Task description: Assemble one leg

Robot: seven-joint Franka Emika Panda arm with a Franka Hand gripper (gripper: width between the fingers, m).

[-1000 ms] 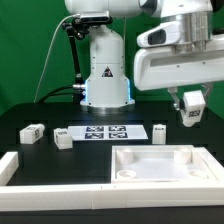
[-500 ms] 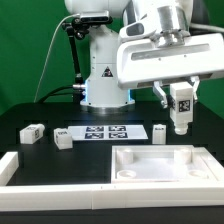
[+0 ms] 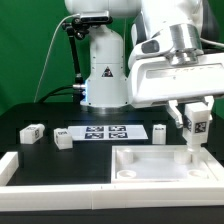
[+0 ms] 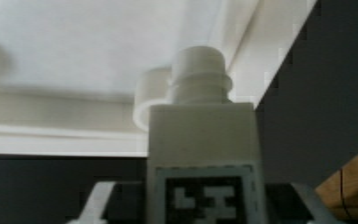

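Tool point(image 3: 197, 121) hangs at the exterior view's right, at mid-height of the frame, clenched on the leg point(image 3: 194, 142). The leg stands upright between the fingers, with its black-and-white tag point(image 3: 198, 126) turned toward the camera. Its lower end reaches down to the far right corner of the tray-like part point(image 3: 128, 176), which fills the lower right of the frame. From this view I cannot tell whether the leg's tip touches the tray-like part or stops just above it.

In the wrist view, the leg point(image 4: 202, 125) runs up the middle of the picture with its tag point(image 4: 208, 198) at the near end. Its narrower peg end points at a corner inside the tray-like part point(image 4: 78, 60), just beside a rounded white boss point(image 4: 153, 85). Contact cannot be judged here either. The black table point(image 4: 327, 110) shows beyond the raised rim.

Back in the exterior view, the marker board point(image 3: 105, 132) lies flat at the centre of the table point(image 3: 40, 152), in front of the arm's base point(image 3: 105, 80). Three small white tagged blocks rest on the table:
- the far-left block point(image 3: 32, 132) is at the left edge of the frame;
- the second block point(image 3: 64, 140) is just beside the marker board's left end;
- the third block point(image 3: 160, 131) is just off the marker board's right end, behind the tray-like part.

A white rail point(image 3: 60, 189) runs along the bottom of the frame.
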